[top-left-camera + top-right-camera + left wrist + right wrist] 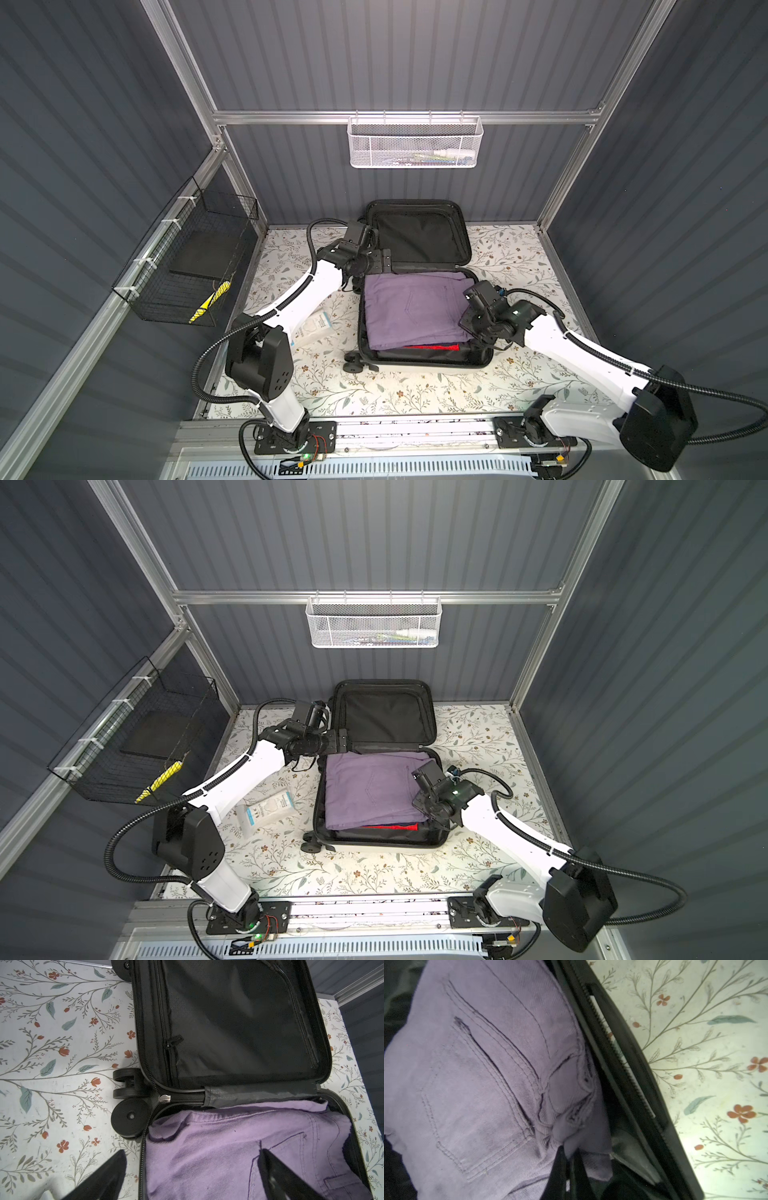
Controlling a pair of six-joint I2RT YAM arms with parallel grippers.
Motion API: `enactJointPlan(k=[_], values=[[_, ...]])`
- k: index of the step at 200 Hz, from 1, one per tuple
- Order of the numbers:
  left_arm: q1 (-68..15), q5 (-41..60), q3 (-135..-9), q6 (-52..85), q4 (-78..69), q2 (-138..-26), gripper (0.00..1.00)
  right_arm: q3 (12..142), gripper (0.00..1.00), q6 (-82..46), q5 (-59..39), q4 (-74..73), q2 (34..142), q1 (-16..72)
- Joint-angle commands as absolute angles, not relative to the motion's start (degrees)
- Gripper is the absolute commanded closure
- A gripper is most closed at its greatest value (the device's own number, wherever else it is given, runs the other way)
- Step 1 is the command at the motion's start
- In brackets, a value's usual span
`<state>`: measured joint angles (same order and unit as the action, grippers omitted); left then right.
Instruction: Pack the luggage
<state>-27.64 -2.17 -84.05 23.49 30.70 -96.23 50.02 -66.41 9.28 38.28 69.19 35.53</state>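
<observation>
"Luggage (415,237) first: where does it lie?"
"Open on the floral tabletop (415,395), middle to rear in both top views. Its lid half reaches the back wall, black lining showing. The near half holds folded purple trousers (411,307) over something red (432,347)."
"How do the edges look?"
"The trousers fill the near half almost wall to wall. A dark strip of lining shows along the front wall. On the right their edge bunches against the zip rim."
"And the right gripper (566,1157)?"
"Its fingers are closed on a fold of that bunched edge, just inside the right wall."
"The left gripper (192,1152)?"
"Fingers spread wide, holding nothing, near the hinge at the left rim. One finger is over the tabletop, the other over the trousers."
"Room around it?"
"A white packet (313,326) lies just beside the left wall, partly under the left arm. Tabletop shows in front and to the right, where the right arm crosses it."
</observation>
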Motion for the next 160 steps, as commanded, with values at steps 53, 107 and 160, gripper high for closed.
enactJointPlan(k=[53, 107, 160], values=[[-27.16, -0.62, -84.09, 22.44, 30.30, -98.87, 0.00, 48.97, 1.00, -66.44, 10.10, 42.39, 62.08, 36.28], [-27.15, -0.26, -85.03, 22.59, 30.28, -99.91, 0.00, 47.52, 1.00, -66.58, 9.93, 43.57, 58.84, 37.09], [-27.16, 0.00, -85.65, 22.76, 30.37, -100.46, 0.00, 46.61, 1.00, -66.66, 10.61, 45.14, 56.44, 37.12]])
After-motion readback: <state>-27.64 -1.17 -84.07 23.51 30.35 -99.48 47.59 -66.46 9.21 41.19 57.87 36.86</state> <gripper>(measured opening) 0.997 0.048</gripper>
